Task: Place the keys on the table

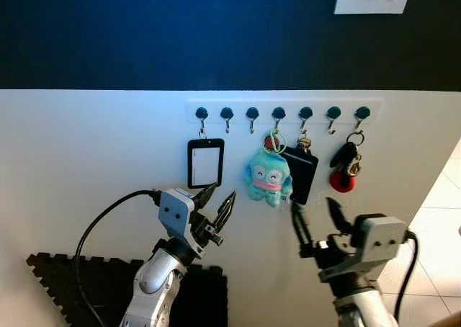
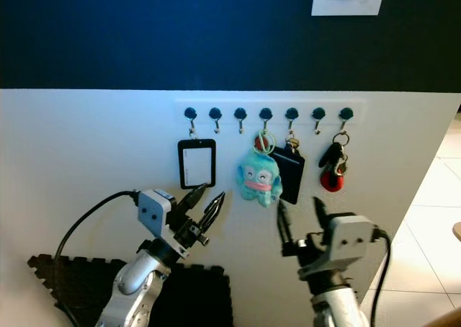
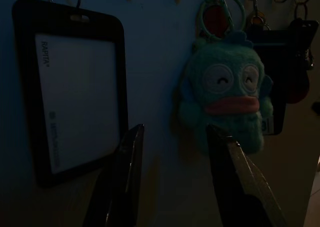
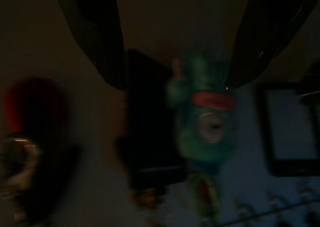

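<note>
Left eye view shows a white wall with a row of hooks [image 1: 281, 113], and the keys [image 1: 346, 165], with a black fob and a red tag, hang on the last hook at about 2 o'clock from the right gripper [image 1: 318, 220]. This gripper hovers below a black pouch [image 1: 301, 172], its fingers spread and holding nothing. The left gripper [image 1: 215, 201] is raised at 9 o'clock from the teal plush toy [image 1: 269, 178], just beside a black badge holder [image 1: 205, 163], its fingers also spread and empty. I judge the step in hand is the reach for the keys: the right gripper should move toward 2 o'clock, close around the fob below the ring, then lift up so the ring leaves the hook without pulling the pouch. The left wrist view shows the printed card inside the badge holder, which the head views leave as a plain pale panel. The right wrist view is dark and blurred.
</note>
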{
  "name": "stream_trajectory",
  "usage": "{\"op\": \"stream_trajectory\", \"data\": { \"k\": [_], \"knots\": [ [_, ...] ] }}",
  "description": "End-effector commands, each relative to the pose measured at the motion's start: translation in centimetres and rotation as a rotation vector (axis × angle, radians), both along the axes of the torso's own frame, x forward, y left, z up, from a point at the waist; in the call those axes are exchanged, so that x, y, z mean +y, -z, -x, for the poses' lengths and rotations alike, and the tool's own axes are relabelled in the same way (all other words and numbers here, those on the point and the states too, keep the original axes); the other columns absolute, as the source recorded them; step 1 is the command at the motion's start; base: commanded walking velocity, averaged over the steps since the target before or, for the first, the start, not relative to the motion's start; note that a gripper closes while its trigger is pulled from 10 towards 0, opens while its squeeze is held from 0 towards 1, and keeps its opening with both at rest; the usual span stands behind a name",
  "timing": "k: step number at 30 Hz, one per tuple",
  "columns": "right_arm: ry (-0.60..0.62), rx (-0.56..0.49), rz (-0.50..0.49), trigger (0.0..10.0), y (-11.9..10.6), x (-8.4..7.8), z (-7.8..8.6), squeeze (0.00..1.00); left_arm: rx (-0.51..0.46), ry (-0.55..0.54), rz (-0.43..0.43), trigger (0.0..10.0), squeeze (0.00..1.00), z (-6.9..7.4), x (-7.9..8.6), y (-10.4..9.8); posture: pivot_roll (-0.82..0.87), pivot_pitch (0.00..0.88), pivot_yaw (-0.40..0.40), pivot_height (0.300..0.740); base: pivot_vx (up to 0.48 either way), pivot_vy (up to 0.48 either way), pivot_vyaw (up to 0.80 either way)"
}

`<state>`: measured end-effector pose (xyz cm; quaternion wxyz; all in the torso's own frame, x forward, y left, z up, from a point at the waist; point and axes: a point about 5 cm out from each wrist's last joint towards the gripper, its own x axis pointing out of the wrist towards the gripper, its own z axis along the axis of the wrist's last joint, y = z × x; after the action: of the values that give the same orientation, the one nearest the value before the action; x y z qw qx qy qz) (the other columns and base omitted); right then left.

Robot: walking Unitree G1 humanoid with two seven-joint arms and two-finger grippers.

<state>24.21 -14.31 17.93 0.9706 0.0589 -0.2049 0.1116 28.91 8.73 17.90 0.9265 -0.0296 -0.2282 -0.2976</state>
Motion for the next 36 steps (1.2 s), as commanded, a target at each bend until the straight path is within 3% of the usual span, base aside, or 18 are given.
{"op": "stream_trajectory", "data": {
  "k": [1,9,23,29,32,36],
  "knots": [
    [-0.024,-0.008,0.014,10.0,0.1,0.3,0.0,0.00,0.013,0.002,-0.018,10.0,0.00,0.2,0.0,0.6,0.00,0.054,0.022,0.740,0.000,0.000,0.00],
    [-0.094,-0.039,0.042,10.0,-0.2,1.6,-0.4,0.00,0.009,0.004,-0.028,10.0,0.00,0.6,0.1,0.8,0.01,0.039,0.011,0.740,0.000,0.000,0.00],
    [-0.146,-0.030,0.068,10.0,0.6,2.7,0.4,0.00,0.010,0.025,-0.039,10.0,0.00,1.5,-0.1,1.3,0.02,0.043,0.008,0.740,0.000,0.000,0.00],
    [-0.118,-0.022,0.065,10.0,0.9,2.3,0.3,0.00,0.016,0.026,-0.037,10.0,0.00,1.7,-0.2,1.5,0.02,0.053,0.007,0.740,0.000,0.000,0.00],
    [-0.041,0.003,0.030,10.0,1.1,0.9,-0.5,0.00,0.023,0.007,-0.046,10.0,0.00,1.5,0.0,1.6,0.02,0.058,0.007,0.740,0.000,0.000,0.00],
    [-0.013,0.004,0.027,10.0,1.1,0.3,-0.9,0.00,0.023,-0.026,-0.050,10.0,0.00,1.2,0.3,1.6,0.02,0.059,0.009,0.740,0.000,0.000,0.00]
  ]
}}
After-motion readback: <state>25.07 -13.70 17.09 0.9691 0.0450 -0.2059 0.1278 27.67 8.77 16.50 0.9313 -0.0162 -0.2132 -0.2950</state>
